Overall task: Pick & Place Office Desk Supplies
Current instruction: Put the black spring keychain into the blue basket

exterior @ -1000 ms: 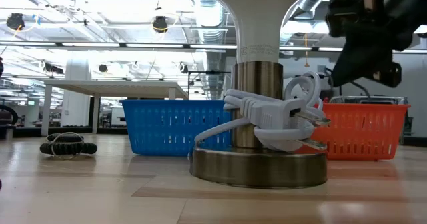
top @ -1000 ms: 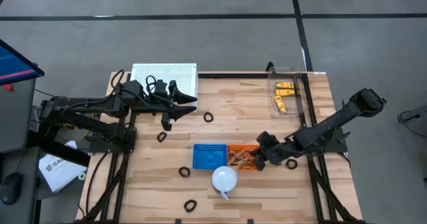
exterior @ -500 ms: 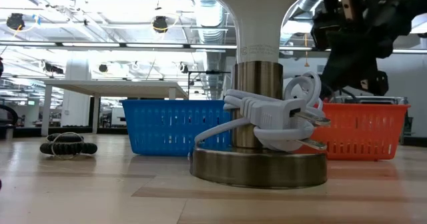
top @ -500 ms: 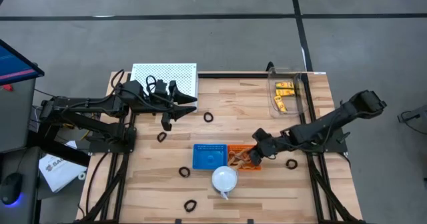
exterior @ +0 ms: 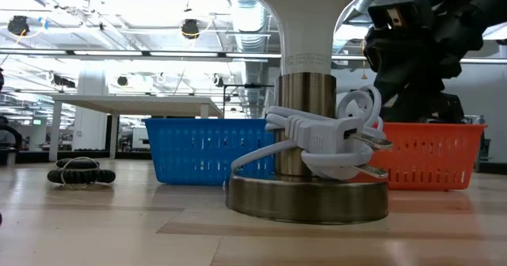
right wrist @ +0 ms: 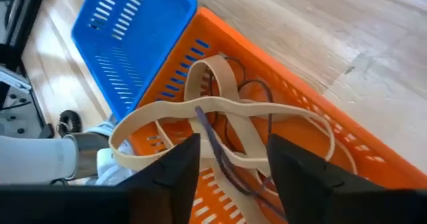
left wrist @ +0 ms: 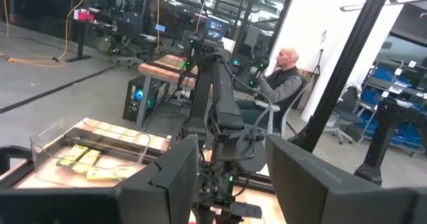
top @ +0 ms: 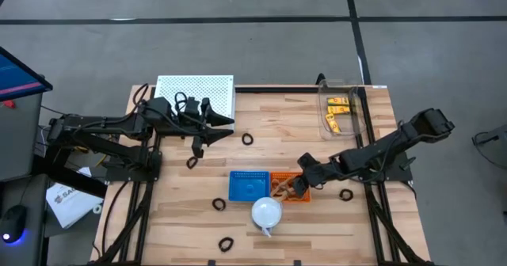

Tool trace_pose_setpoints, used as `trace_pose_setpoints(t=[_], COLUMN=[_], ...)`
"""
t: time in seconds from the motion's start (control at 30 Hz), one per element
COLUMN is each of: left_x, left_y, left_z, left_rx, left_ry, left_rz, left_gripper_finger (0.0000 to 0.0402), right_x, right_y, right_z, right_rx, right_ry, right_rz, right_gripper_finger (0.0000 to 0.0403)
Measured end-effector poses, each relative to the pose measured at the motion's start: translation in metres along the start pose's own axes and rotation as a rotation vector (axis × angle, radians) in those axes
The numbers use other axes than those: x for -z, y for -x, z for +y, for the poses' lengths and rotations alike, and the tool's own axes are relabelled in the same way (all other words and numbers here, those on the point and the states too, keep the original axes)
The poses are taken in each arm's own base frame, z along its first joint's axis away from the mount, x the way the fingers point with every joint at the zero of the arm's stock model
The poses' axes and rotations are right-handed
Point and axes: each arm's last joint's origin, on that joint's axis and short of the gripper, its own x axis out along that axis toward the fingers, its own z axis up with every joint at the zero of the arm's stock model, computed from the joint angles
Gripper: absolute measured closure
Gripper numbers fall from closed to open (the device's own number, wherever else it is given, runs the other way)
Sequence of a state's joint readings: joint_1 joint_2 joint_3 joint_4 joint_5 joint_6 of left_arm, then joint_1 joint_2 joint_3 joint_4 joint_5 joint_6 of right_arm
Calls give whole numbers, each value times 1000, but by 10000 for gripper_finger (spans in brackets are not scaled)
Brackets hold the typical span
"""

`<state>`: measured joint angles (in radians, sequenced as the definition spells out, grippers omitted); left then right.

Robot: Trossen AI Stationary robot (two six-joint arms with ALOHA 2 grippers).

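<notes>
Two baskets sit side by side at mid-table, a blue basket and an orange basket; the right gripper hangs directly over the orange one, fingers parted, nothing pinched between them; its wrist view shows tan rubber bands lying loose in that basket just beyond the fingertips, tangled with a thin dark loop; judgement: the drop of a band is the step in hand, with the release effectively made

Remaining supplies lie scattered: black rings on the wood at and one just beside the right arm at; yellow clips rest in a clear tray at the far right corner

The left gripper waits near a white perforated board, fingers spread and empty, with a ring close by on each side

A white lamp, its cord wound about the stem, stands just in front of the baskets

Next move, as judged: lift the right gripper clear of the basket rim without dragging a band out, then go for the ring beside the right arm; that calls for a low, square approach on a small flat target
</notes>
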<state>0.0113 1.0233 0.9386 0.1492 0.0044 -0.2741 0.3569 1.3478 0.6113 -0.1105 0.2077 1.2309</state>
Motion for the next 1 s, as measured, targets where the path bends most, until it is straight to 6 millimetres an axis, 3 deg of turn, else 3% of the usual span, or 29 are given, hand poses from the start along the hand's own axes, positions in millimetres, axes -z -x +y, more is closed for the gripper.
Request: trace_pose_setpoints(t=[0.3, 0.67, 0.87, 1.0], left_x=[17, 71, 105, 133], left_y=[3, 38, 65, 74], left_z=[5, 8, 12, 26], left_rx=[-51, -145, -380, -660], left_ry=[1, 147, 327, 516], left_rz=[184, 855, 1150, 1142], left_gripper_finger=[234, 234, 234, 234], right_x=[-7, -26, -38, -47], right_y=[9, 30, 41, 45], right_z=[8, 10, 8, 5], right_rx=[-61, -129, -147, -146], right_ry=[-25, -35, -16, -7], right_rz=[-112, -209, -262, -297], right_gripper_finger=[223, 232, 234, 234])
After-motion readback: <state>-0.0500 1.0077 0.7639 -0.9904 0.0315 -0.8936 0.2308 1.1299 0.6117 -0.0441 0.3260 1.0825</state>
